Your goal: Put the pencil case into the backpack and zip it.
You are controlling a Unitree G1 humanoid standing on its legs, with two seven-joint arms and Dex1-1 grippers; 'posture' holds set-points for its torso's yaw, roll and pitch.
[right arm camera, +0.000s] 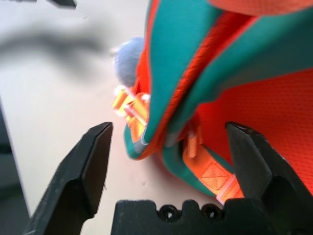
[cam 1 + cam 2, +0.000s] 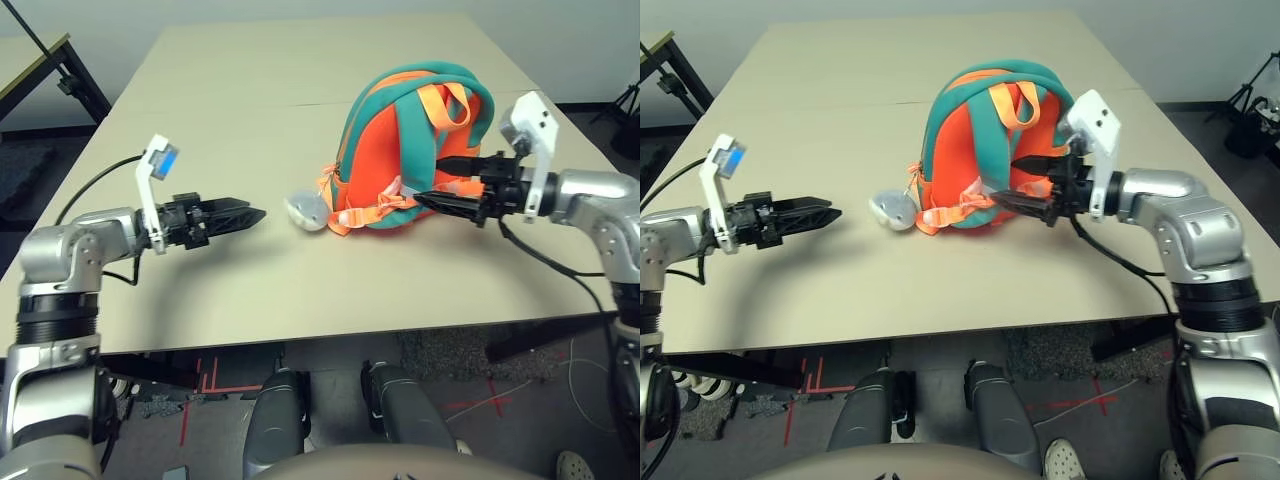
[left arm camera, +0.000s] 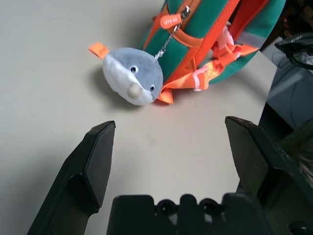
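Observation:
The teal and orange backpack stands upright right of the table's middle, its orange straps facing me. A grey-white plush shark hangs from it by a chain and rests on the table at its left foot. My right gripper is open at the backpack's right side, its fingers on either side of the lower strap and edge. To the left, over bare table, my left gripper is open and empty, pointing at the shark a short way off. The pencil case is out of view.
The beige table stretches far behind and to the left of the backpack. A black-legged stand is off the table's far left corner. Cables trail from both wrists back to the arms.

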